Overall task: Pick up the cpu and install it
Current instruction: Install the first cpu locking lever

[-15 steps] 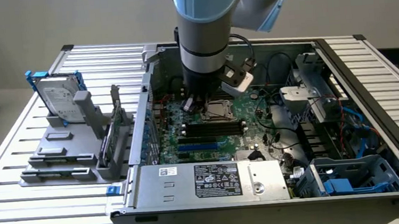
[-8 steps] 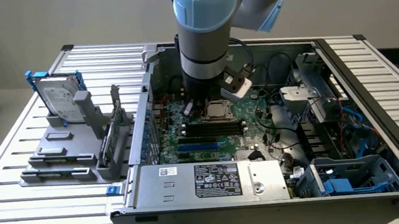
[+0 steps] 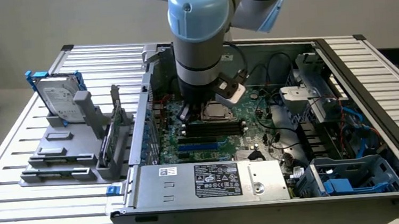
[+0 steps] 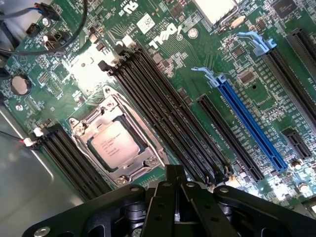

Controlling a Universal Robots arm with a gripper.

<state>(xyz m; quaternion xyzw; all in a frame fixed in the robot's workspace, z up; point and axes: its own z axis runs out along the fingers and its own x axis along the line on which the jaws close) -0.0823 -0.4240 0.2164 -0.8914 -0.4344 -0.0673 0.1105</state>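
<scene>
The cpu (image 4: pixel 115 144) is being seen already seated in the socket (image 4: pixel 116 143), silvery top up, sitting flat and square inside the metal frame on the motherboard (image 4: pixel 247 89). In the exterior view the cpu (image 3: pixel 216 110) is lying near the middle of the board, inside the open computer case (image 3: pixel 366 56), just behind the black memory slots (image 3: pixel 213 128).

The gripper (image 4: pixel 174 190) is being held directly above the board, beside the socket, on the memory-slot side. Nothing is being carried between the fingers as far as the wrist view shows. The black linkage is reading as drawn together, and the gripper is standing shut.

Step in hand, as a judgement: pickup and placement are looking done; the work is sitting at the seating/release stage of the install. Whether the socket's load plate is being held down over the chip or is only framing it cannot be settled from these views; the retention lever is not being made out.

What the next move is calling for: vertical clearance before any sideways travel, since the memory slots and the blue expansion slot (image 4: pixel 247 126) are crowding the tool. Any contact with the chip is needing to be straight down and light, as a tilted push is risking the socket contacts.

On the slatted table, near its edge at the exterior view's left, the hard drive (image 3: pixel 59 93) is standing upright in the grey fixture (image 3: pixel 60 155), untouched.
</scene>
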